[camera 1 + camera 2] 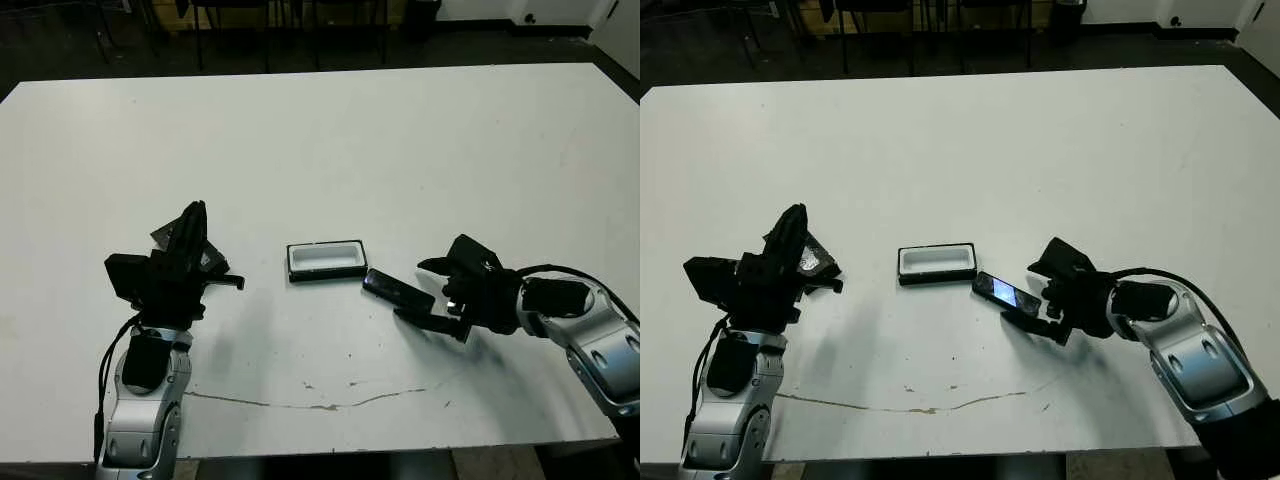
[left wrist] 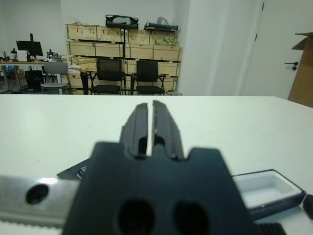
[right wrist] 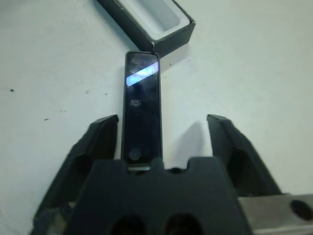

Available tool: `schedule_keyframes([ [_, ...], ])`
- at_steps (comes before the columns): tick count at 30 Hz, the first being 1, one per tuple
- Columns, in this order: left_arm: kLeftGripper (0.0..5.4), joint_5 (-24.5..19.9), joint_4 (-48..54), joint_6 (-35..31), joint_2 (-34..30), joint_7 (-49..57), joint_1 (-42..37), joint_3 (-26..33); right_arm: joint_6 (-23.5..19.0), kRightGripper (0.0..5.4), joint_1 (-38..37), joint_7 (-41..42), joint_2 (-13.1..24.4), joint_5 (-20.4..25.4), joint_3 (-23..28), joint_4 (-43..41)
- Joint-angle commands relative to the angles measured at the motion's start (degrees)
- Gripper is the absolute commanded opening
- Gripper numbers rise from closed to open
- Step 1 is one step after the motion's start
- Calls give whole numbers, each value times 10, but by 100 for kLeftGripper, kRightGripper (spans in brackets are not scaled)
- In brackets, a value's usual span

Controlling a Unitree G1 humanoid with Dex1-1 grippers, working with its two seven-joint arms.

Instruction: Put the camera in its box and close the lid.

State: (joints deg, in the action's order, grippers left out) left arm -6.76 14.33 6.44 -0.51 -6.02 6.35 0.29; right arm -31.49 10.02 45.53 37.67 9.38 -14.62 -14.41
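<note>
The camera, a slim black bar with a bluish-white glint, lies flat on the table just right of the box. The box is a shallow black tray with white lining, and nothing lies in it. My right gripper is open and low on the table, with the camera's near end between its fingers; the camera sits closer to one finger. My left gripper is shut with nothing in it, its fingers tilted upward over the lid, a flat black cover that lies mostly hidden under that hand.
A thin crack line runs across the white table near its front edge. Chairs and stacked crates stand beyond the far edge.
</note>
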Motion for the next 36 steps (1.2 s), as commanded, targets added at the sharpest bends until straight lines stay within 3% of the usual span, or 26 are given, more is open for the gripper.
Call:
schedule_keyframes([
  [1, 0, 5, -2, -12, -8, -1, 8, 2, 13, 305, -32, -14, -3, -17, -2, 25],
  [9, 0, 2, -4, -9, -9, -3, 8, 3, 22, 164, -30, -6, 0, -14, -5, 30],
  [14, 0, 5, -2, -12, -8, 0, 9, 4, 26, 88, -5, 35, 20, -29, -31, 49],
  [23, 0, 3, 2, -14, -7, 0, 11, 5, 38, 65, 26, 97, 22, -17, -36, 113],
  [27, 0, 4, 1, -12, -8, 0, 11, 5, 14, 65, 30, 79, 4, 13, 5, 118],
  [30, 0, 3, -2, -10, -8, -1, 9, 7, 9, 63, 47, 64, -25, 60, 62, 137],
  [36, 0, 1, -1, -12, -6, -1, 8, 5, -40, 62, 138, 31, -69, 140, 148, 158],
])
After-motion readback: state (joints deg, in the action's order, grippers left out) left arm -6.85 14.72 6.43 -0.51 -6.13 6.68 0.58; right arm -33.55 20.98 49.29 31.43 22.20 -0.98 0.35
